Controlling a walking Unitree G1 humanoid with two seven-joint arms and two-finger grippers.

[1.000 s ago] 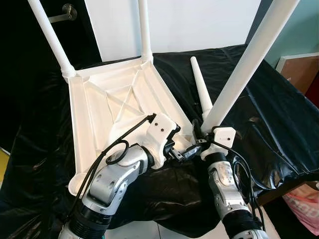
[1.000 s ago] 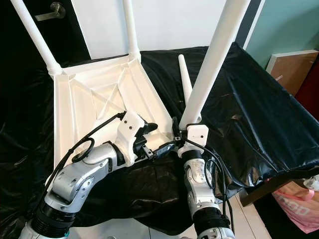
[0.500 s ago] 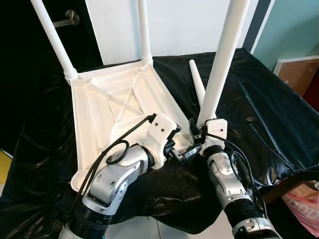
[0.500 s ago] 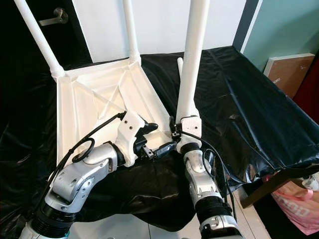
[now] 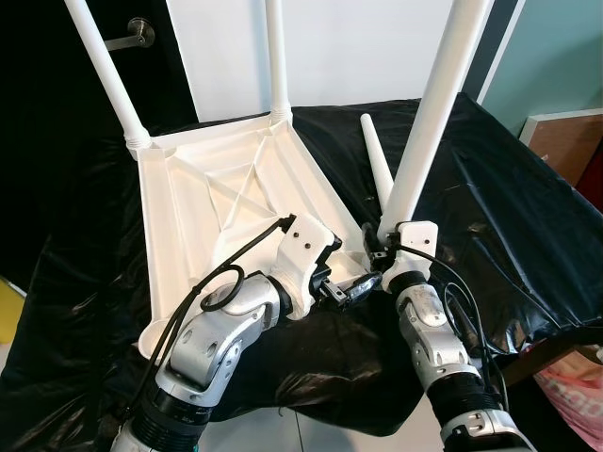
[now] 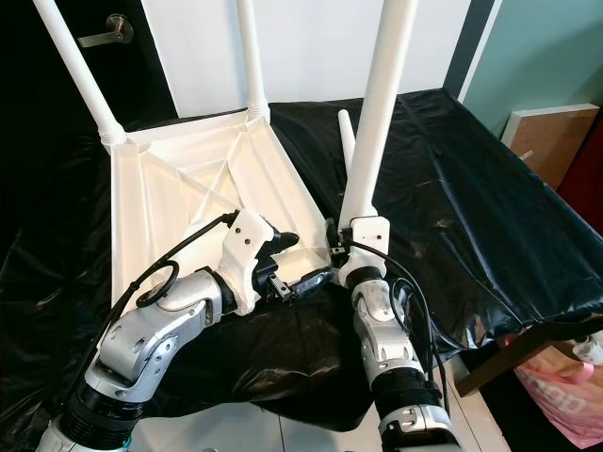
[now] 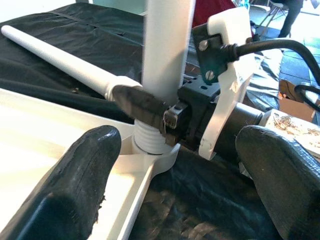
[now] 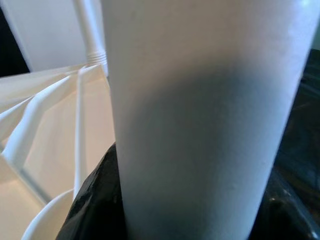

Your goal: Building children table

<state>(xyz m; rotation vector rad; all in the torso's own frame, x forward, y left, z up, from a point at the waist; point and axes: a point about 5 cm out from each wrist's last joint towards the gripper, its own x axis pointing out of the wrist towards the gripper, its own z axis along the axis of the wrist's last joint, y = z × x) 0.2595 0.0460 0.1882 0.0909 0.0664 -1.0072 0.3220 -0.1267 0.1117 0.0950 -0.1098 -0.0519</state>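
A black plastic sheet [image 5: 490, 207] covers the broad work surface, with a white wall behind, a dark door with a lever handle [image 5: 127, 36] at the far left, and teal wall and a brown board [image 5: 570, 137] to the right. On the sheet lies the white children's table [image 5: 217, 202], turned upside down so its ribbed underside and corner sockets face up; two legs already stand in its far corners, one at the far left [image 5: 104, 71] and one at the far right [image 5: 276, 56]. A third leg [image 5: 429, 118] rises, slightly tilted, from the near right corner, and the right gripper [image 7: 150, 107] is clamped around its base just above the threaded collar, probably to seat or twist it into that socket. The left gripper [image 7: 175, 195] hovers beside the same corner with its fingers [image 7: 75, 185] spread wide, holding nothing, likely ready to steady the frame. A fourth leg [image 5: 379, 169] lies loose on the sheet just beyond the table's right edge, presumably meant for the near left corner.
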